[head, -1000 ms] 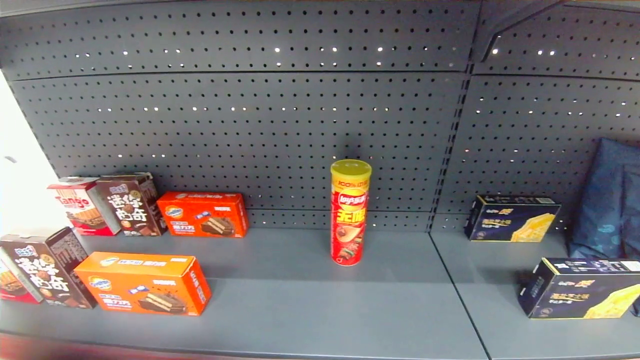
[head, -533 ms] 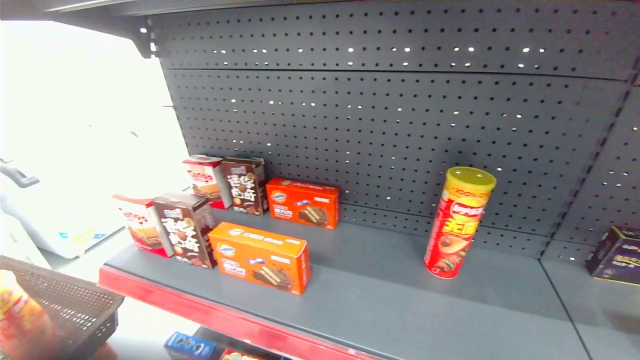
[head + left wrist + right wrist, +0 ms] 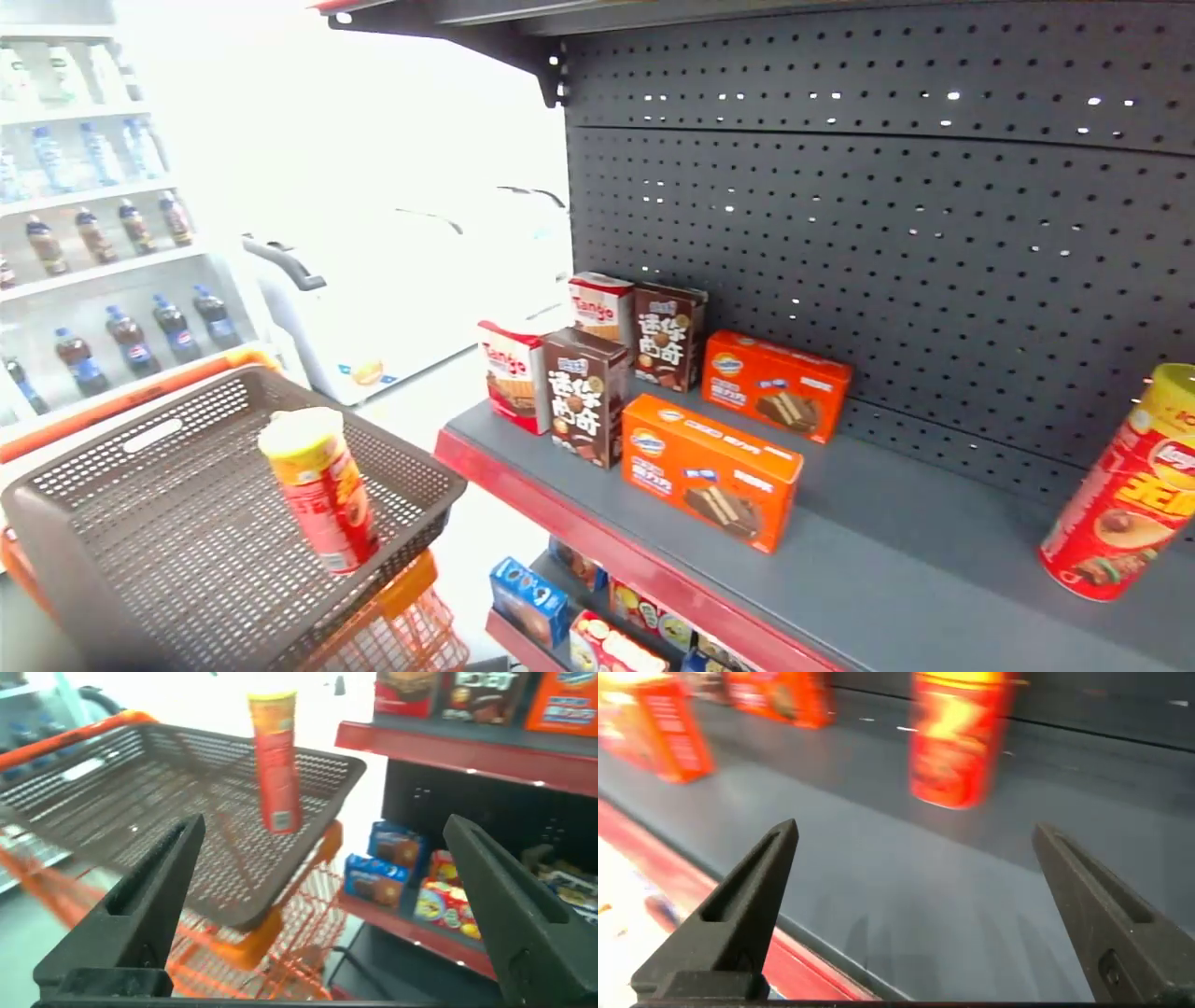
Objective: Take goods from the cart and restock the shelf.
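A red chip can with a yellow lid (image 3: 322,487) stands upright in the brown mesh basket (image 3: 131,523) on the orange cart (image 3: 392,635). The same can (image 3: 275,760) rises ahead of my open left gripper (image 3: 322,905), well apart from its fingers. A second red chip can (image 3: 1125,485) stands on the grey shelf (image 3: 887,569) at the right. My open right gripper (image 3: 920,915) hovers in front of that shelf (image 3: 906,877), with this can (image 3: 957,733) beyond it. Nothing is held in either gripper.
Orange boxes (image 3: 711,469), brown boxes (image 3: 583,394) and red-white boxes (image 3: 512,373) stand at the shelf's left end. The red shelf lip (image 3: 597,541) overhangs a lower shelf of snack packs (image 3: 528,597). A drinks cooler (image 3: 103,271) and a white freezer (image 3: 392,299) stand behind the cart.
The head camera has swung left: the shelf goods slid right in the picture and the cart basket with its chip can came into view.
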